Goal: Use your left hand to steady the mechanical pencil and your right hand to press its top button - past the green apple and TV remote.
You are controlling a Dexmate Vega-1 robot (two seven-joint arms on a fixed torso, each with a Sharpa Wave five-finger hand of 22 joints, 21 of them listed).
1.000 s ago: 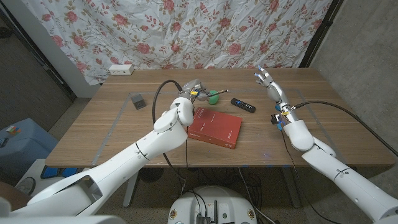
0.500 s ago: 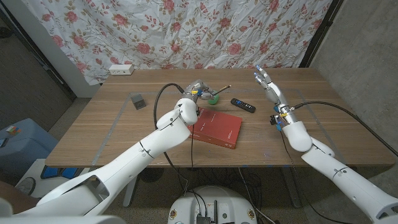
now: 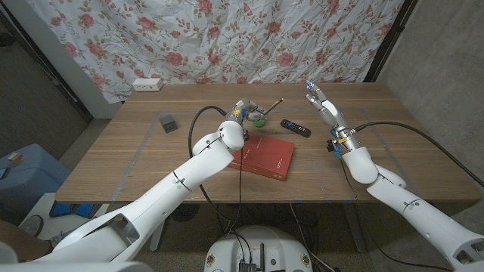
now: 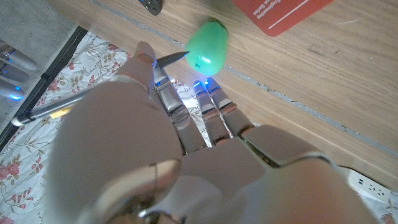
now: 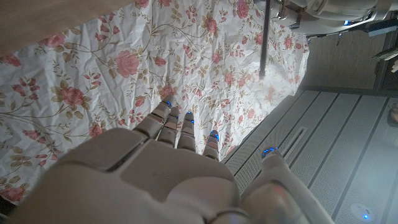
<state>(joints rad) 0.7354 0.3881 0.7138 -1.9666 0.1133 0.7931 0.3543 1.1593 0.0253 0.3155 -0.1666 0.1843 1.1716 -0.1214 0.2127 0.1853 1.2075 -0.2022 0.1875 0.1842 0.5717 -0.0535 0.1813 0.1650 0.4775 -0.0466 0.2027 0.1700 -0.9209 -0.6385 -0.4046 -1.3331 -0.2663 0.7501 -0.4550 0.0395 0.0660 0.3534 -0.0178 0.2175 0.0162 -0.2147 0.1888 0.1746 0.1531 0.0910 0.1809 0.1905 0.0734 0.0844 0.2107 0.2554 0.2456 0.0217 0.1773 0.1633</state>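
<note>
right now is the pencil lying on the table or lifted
Lifted: the left hand holds the mechanical pencil tilted above the table, by the green apple.

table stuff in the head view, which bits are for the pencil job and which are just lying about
For the job:
- mechanical pencil, held tilted by the left robot hand
- right robot hand, open, raised apart from the pencil

Just lying about:
- green apple
- TV remote
- red book
- small dark object
- white power strip
</note>
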